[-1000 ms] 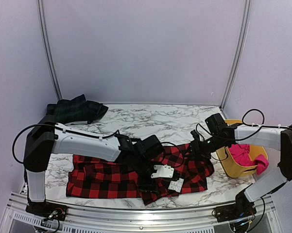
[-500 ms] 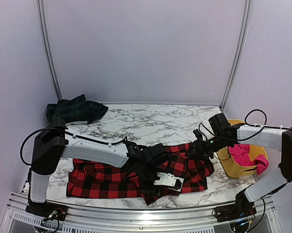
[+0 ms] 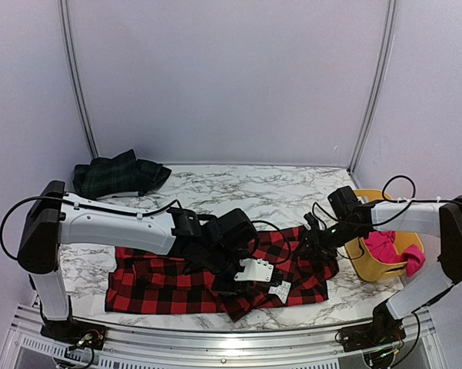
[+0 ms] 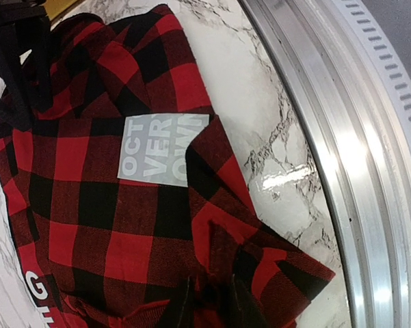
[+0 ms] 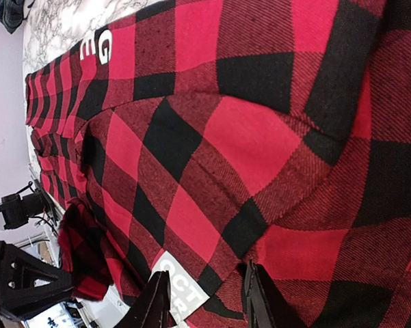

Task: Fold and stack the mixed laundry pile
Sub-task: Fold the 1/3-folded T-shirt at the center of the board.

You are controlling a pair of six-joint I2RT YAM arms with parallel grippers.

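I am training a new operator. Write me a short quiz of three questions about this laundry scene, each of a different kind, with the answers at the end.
1. True or false: the dark green plaid garment lies on top of the red-and-black checked garment.
2. Choose one. Where is the plain magenta-pink garment? A, in the yellow plastic tub; B, folded on the checked garment; C, hanging on the back wall.
3. Short answer: in the left wrist view, which letters show on the white patch of the checked garment?

Key
1. False. It lies apart, at the far left corner of the marble table.
2. A.
3. OCT, VER, OWN, in three rows.
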